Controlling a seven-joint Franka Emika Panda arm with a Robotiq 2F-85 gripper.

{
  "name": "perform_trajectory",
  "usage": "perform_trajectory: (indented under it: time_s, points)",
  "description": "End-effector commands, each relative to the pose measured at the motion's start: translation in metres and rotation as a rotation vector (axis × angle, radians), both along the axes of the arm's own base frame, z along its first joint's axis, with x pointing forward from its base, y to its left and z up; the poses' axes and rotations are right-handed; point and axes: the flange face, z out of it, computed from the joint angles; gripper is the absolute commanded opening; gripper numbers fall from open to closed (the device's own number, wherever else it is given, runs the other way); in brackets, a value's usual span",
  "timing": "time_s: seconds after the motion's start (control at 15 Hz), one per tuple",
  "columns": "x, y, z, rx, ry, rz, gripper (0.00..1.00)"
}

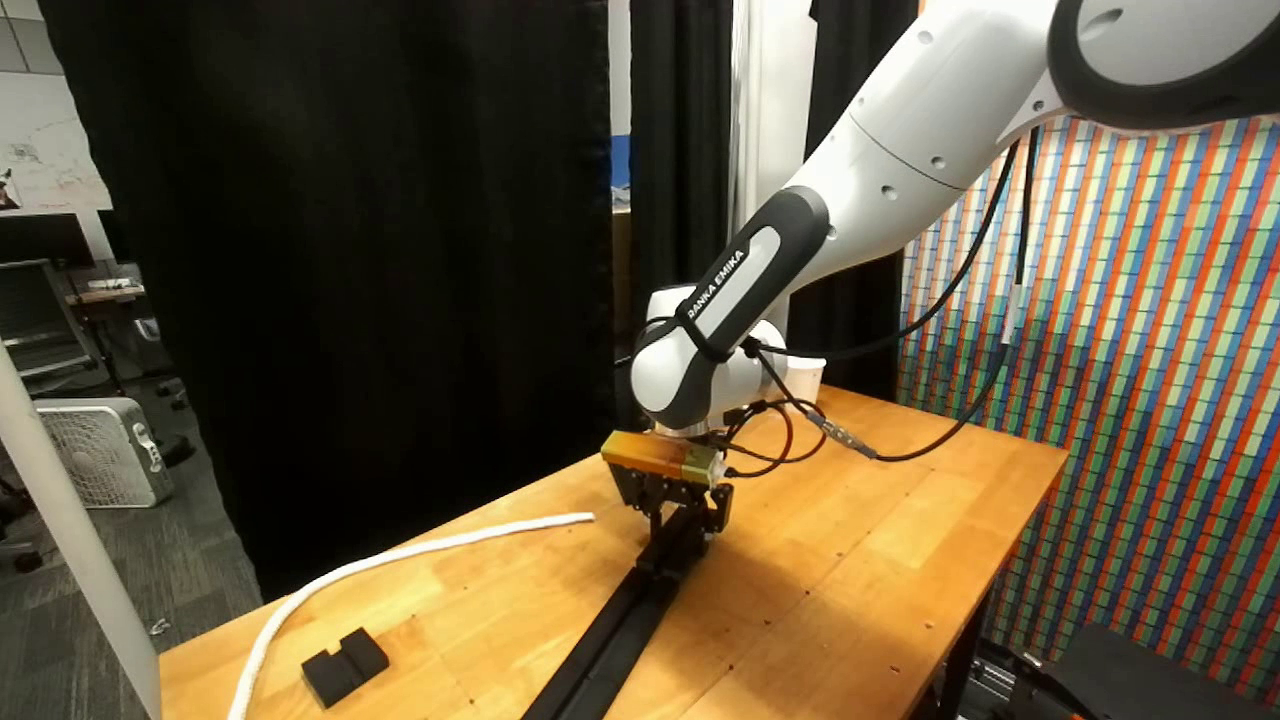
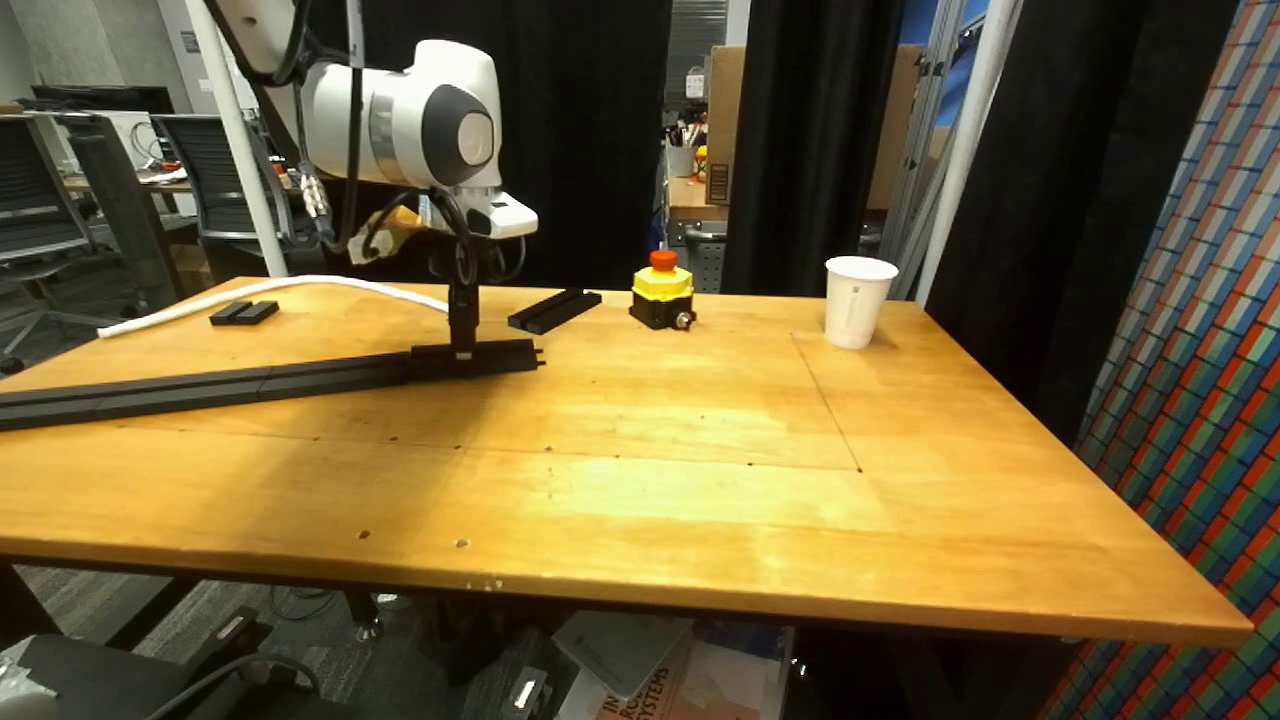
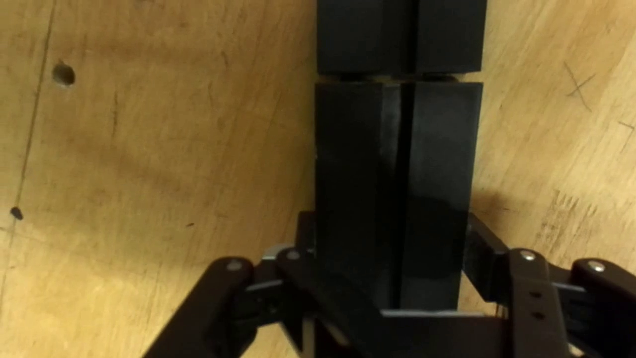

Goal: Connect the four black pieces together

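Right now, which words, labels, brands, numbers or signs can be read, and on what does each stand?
"RANKA EMIKA", start covered: robot arm.
"IN… RO… SYSTEMS", partly hidden: printed sheet under the table.
Too small or blurred: marks on whiteboard, cup, cardboard box.

ext vw, tbl [image 2: 700,520] | rope [image 2: 320,279] behind bars [image 2: 310,378] | cup [image 2: 858,305] R of btn [image 2: 662,292]

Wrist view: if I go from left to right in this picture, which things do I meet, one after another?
Small dark spot, round hole, one gripper fingertip, gripped black piece, opposite fingertip, crossed scratches. Left out: next black piece, higher in the picture and in line with the gripped one.
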Motion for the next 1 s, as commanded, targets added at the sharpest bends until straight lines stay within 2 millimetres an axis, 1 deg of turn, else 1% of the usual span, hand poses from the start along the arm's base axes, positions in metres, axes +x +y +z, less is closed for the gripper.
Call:
perform_trajectory:
  time_s: [0.0, 0.2, 0.93]
  points:
    - [-0.0081, 0.0054, -0.0041, -0.010, 0.010, -0.006, 0.45]
    - [-0.0070, 0.0074, -0.0063, -0.008, 0.012, 0.000, 0.45]
    - [-0.0013, 0.0099, -0.0049, -0.007, 0.008, 0.006, 0.45]
